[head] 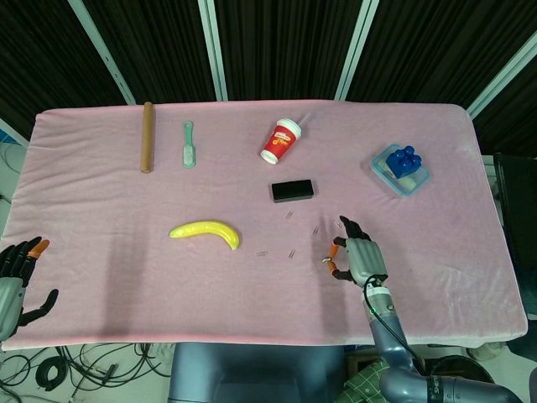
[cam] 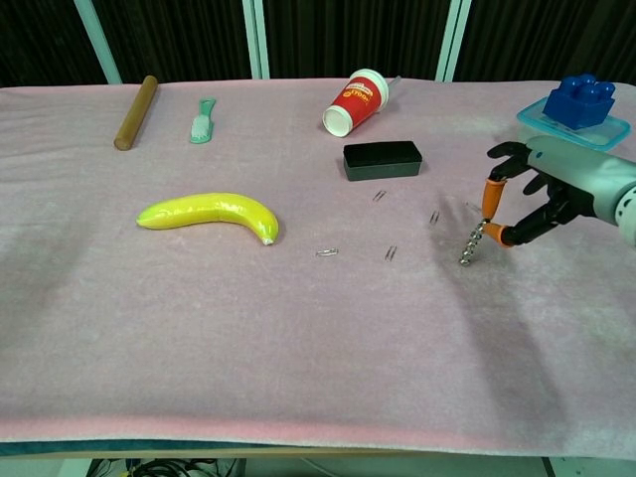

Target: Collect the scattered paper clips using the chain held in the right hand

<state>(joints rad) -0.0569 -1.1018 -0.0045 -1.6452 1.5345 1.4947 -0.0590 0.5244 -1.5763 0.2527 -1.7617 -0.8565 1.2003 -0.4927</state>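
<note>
My right hand (cam: 542, 199) hangs over the right side of the pink bench (cam: 298, 378), pinching the chain (cam: 471, 244) between orange-tipped fingers (cam: 490, 194); the chain dangles down and left, its lower end close to the cloth, though I cannot tell whether it touches. The clips lie just left of it: one (cam: 434, 217) nearest the hand, one (cam: 391, 253) lower down, one (cam: 327, 252) further left near the banana's tip, and one (cam: 380, 196) just below the black box (cam: 383, 159). That box sits behind the clips, and the tipped-over red cup (cam: 357, 101) lies beyond it. The banana (cam: 211, 212) lies left of the clips, well apart from my hand. Far left at the back are a wooden rod (cam: 135, 98) and a green brush (cam: 204, 120). Behind my right hand, near the right edge, a clear tub (cam: 569, 136) carries a blue block (cam: 583, 99). The front half of the bench is bare cloth from the clips to the near edge. My left hand (head: 17, 281) hovers off the bench's left front corner, fingers spread, holding nothing.
</note>
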